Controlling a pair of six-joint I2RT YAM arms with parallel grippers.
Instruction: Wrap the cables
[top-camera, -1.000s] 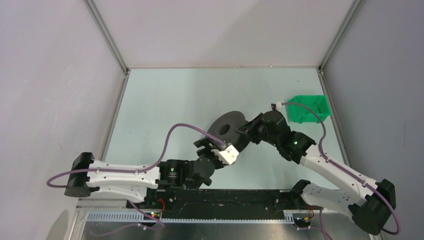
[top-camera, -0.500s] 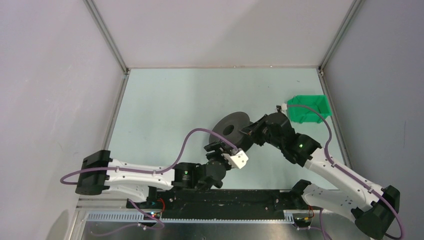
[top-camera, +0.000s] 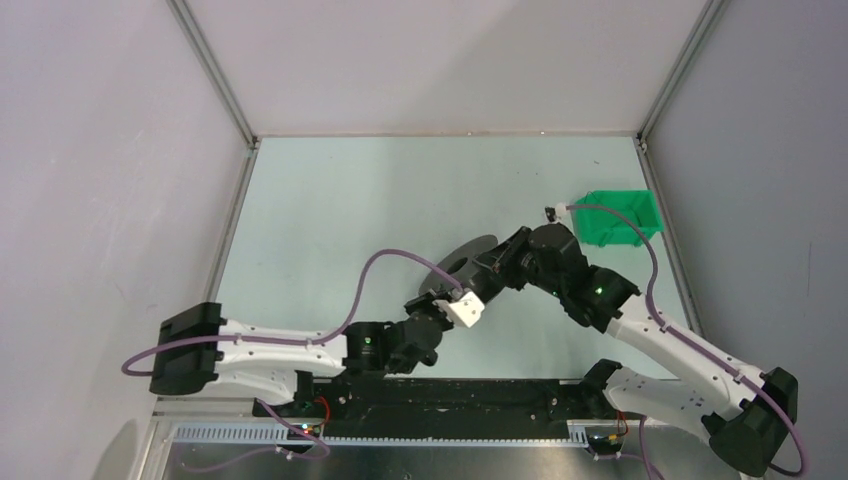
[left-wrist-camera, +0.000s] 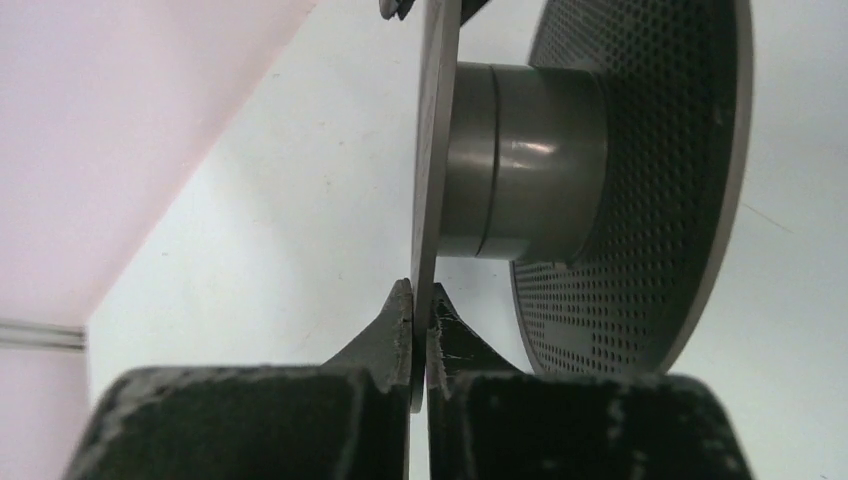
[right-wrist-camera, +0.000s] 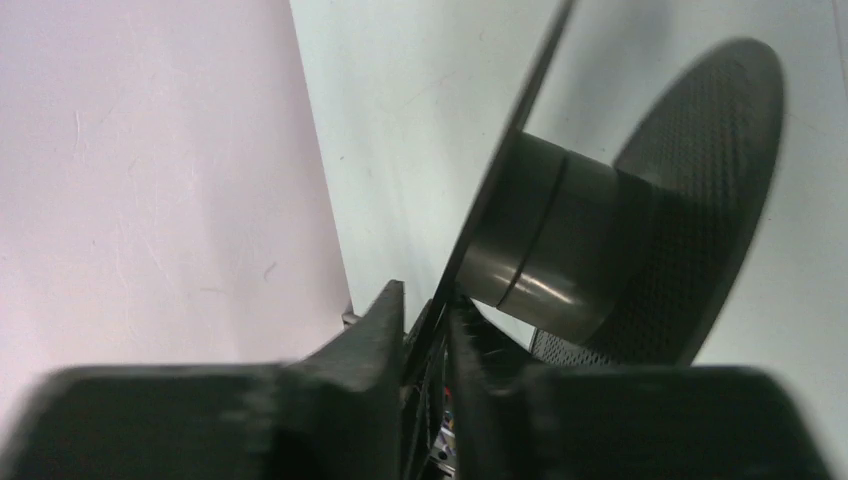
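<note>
A dark grey spool (top-camera: 462, 254) is held tilted above the table between both arms. In the left wrist view my left gripper (left-wrist-camera: 421, 292) is shut on the thin solid flange of the spool (left-wrist-camera: 520, 160), with the perforated flange to the right. From above, the left gripper (top-camera: 438, 290) holds the spool's near edge. My right gripper (top-camera: 496, 262) is at the spool's right side. Its fingers (right-wrist-camera: 425, 300) straddle the same thin flange of the spool (right-wrist-camera: 560, 230) with a gap showing, so it is open. The cables show in the top view.
A green bin (top-camera: 620, 215) stands at the right edge of the table. Grey walls enclose the table on three sides. Purple hoses loop over both arms.
My left gripper has closed on the spool's flange. The right gripper's jaws have parted slightly. The spool has tipped more edge-on to the top camera.
</note>
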